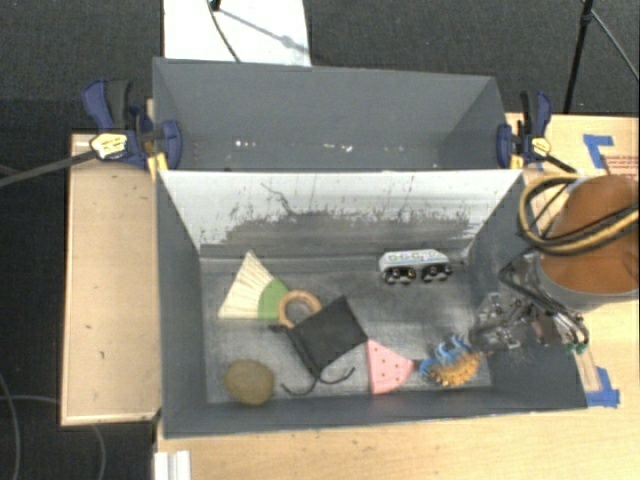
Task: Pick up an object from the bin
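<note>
My gripper [498, 328] hangs low at the right side of the bin, close to the right wall. Just left of it and a little nearer the front lies a small blue and brownish-orange bristly thing [452, 364]; whether the gripper touches it I cannot tell. A pink triangular piece [388, 366] rests left of that on the bin floor. A white and grey oblong toy with dark spots [413, 265] lies toward the back, up and to the left of the gripper.
A black square pouch with a cord [325, 335] sits mid-floor. Left of it are a wooden ring [298, 306], a green piece [270, 301] and a cream fan-shaped wedge [243, 288]. A brown round lump [249, 381] lies front left.
</note>
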